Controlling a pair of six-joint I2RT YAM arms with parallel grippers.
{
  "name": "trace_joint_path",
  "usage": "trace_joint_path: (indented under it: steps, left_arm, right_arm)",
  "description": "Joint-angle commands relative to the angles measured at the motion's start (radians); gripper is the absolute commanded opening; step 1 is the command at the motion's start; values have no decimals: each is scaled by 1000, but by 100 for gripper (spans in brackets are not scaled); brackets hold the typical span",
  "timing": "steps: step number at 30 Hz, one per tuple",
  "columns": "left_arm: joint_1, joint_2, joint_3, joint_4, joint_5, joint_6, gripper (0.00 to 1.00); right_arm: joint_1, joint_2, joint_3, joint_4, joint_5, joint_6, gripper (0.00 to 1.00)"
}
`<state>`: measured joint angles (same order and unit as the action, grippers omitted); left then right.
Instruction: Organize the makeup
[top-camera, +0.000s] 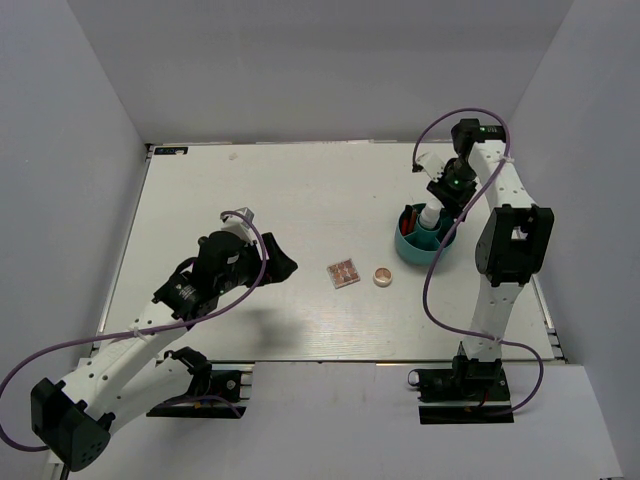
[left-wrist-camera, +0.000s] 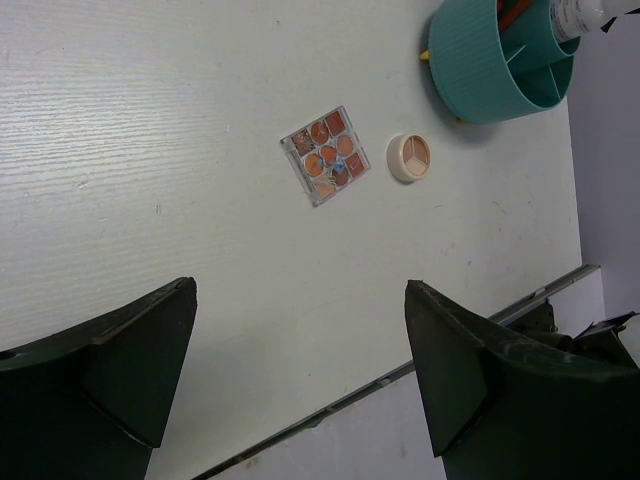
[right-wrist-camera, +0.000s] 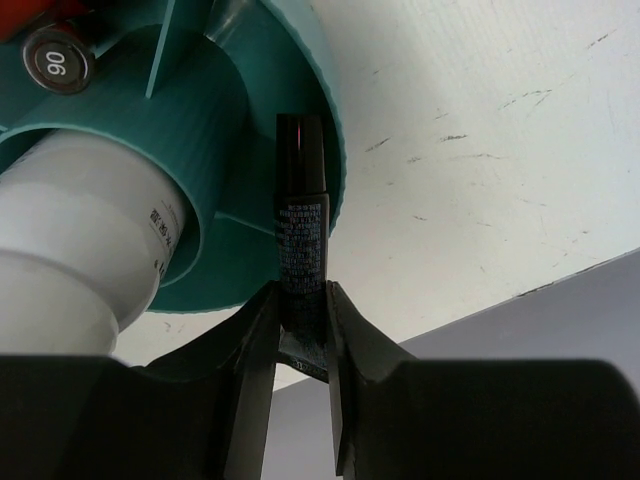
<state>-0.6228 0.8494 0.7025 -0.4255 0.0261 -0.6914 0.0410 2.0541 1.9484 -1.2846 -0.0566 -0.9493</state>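
Right gripper (right-wrist-camera: 302, 290): fingers pressed against both sides of the tube (right-wrist-camera: 300, 225). The tube hangs upright, with its lower end inside an outer compartment of the cup (right-wrist-camera: 200, 110). Judgement: it is held vertical so that it slides between the dividers and stands on end. Whether it has reached the bottom cannot be told.

Left gripper (left-wrist-camera: 300, 290): fingers spread wide with nothing between them. It hovers above the table (left-wrist-camera: 150, 150), well apart from every item. Judgement: it waits clear of the right arm's work.

Bottle (right-wrist-camera: 80, 230): stands upright in the cup's middle section, just beside the tube. Pencils (right-wrist-camera: 58, 62): in a neighbouring compartment, one with its black end up. Judgement: tall items are stored on end to fit the narrow cells.

Palette (left-wrist-camera: 325, 155) and compact (left-wrist-camera: 409, 158): both lie flat and face up on the table, just beside each other and near the cup but outside it. Judgement: not yet organized.

Count:
- Cup: one.
- In it or entering it: one bottle, two pencils, one tube.
- On the table: one palette, one compact.
- Six makeup items in all.
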Motion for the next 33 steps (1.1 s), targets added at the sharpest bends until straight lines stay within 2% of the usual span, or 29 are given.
trace_joint_path:
  steps: [1, 14, 20, 26, 29, 33]
  left_arm:
    - [3, 0, 40, 1, -6, 10, 94]
    - [3, -1, 40, -1, -5, 10, 94]
    - [3, -3, 38, 1, -5, 7, 94]
    - [3, 4, 41, -4, -3, 9, 94]
    - [3, 4, 41, -7, -5, 7, 94]
    - [3, 8, 43, -4, -6, 7, 94]
  right_arm:
    - [-3, 12, 46, -18, -20, 20, 31]
    - [-4, 29, 58, -9, -61, 53, 36]
    - [-3, 18, 92, 1, -71, 69, 52]
    - [-10, 6, 171, 1, -65, 78, 55]
    - [-23, -23, 202, 45, -35, 102, 54]
    - [-30, -107, 120, 175, 34, 170, 56]
